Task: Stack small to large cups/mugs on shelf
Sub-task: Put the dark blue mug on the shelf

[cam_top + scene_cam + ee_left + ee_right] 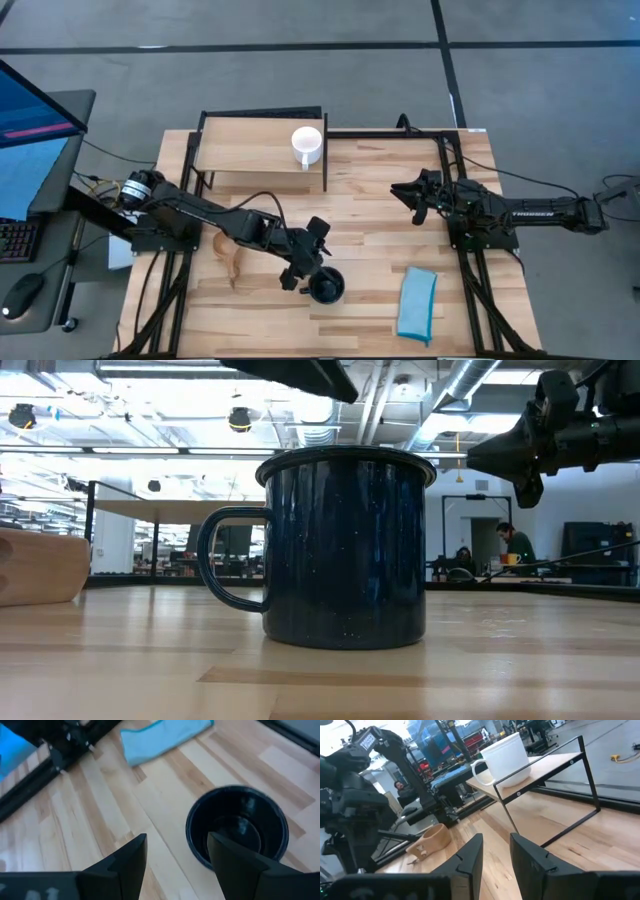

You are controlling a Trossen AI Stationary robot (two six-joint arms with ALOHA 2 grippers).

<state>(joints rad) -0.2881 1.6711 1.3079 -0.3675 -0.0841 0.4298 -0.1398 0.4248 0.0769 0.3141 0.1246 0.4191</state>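
The dark navy mug [325,287] stands upright on its base on the tabletop near the near edge; in the low view its handle [215,560] points left. My left gripper [310,262] hovers open just above and beside the navy mug [237,827], touching nothing. The white mug [307,146] stands upright on the shelf [250,150], near its right end. The wooden cup [228,250] lies on the table under my left arm. My right gripper [408,200] waits at mid-table right, narrowly open, facing the shelf [555,762] and white mug [505,757].
A light blue folded cloth [417,305] lies on the table right of the navy mug. The shelf's black frame [590,775] rises at its right end. Bare tabletop lies between the shelf and the navy mug. A desk with a monitor stands off the table's left side.
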